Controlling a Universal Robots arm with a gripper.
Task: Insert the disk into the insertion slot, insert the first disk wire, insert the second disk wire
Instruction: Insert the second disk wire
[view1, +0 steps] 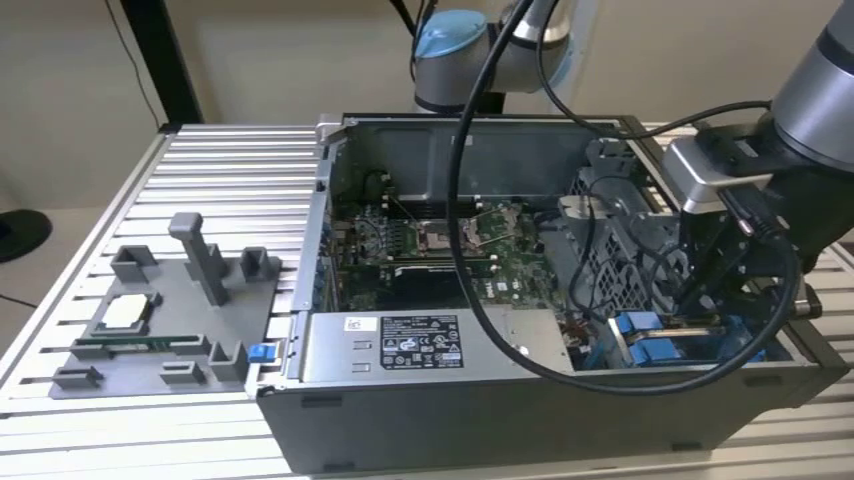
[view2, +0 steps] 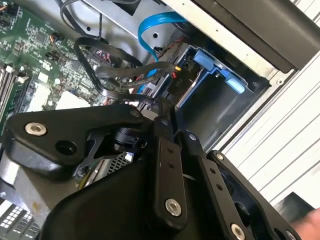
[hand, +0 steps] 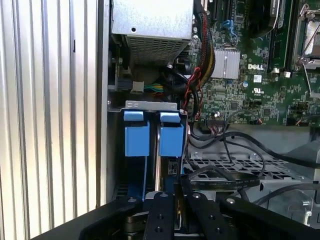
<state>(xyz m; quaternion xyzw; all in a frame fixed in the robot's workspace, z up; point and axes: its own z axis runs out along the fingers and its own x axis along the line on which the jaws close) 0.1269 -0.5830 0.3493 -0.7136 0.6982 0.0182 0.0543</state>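
The disk stands on edge in the insertion slot, beside a second blue carrier. The blue frames sit in the case's front corner on the exterior view's right. My gripper reaches down into that corner. In the first wrist view my gripper sits right at the disk's end, with its fingers close together. A flat black disk wire runs into them. In the second wrist view my gripper meets black wires just short of a plug at the blue frame.
The open case holds a motherboard, a silver power supply box and a perforated metal cage. A blue cable loops above the bay. A grey fixture tray lies on the slatted table at the exterior view's left.
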